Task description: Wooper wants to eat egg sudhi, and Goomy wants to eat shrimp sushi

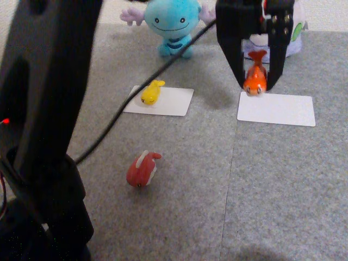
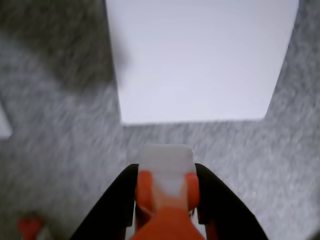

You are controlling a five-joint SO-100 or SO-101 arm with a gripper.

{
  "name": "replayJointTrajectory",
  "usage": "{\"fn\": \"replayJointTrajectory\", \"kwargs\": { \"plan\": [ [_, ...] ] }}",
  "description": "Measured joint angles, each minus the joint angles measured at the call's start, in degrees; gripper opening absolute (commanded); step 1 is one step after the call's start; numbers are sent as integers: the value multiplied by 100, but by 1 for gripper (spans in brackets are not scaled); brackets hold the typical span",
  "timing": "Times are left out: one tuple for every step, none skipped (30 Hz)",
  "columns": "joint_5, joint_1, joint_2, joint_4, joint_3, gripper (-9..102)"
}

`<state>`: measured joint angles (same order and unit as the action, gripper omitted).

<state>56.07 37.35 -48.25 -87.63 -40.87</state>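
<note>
Beside Wooper [image 1: 168,24], other view shows egg sudhi [image 1: 151,92].

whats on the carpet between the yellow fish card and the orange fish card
Nothing: in the other view, bare grey carpet separates the egg sudhi's card from the card under the shrimp sushi.
</note>
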Motion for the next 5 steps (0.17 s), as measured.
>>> {"fn": "replayJointTrajectory", "kwargs": {
  "plan": [
    [18, 0, 229, 53, 211, 9],
    [18, 0, 343, 88, 308, 9],
    [18, 0, 501, 141, 439, 9],
    [18, 0, 650, 202, 562, 9],
    [18, 0, 791, 264, 677, 9]
  ]
}}
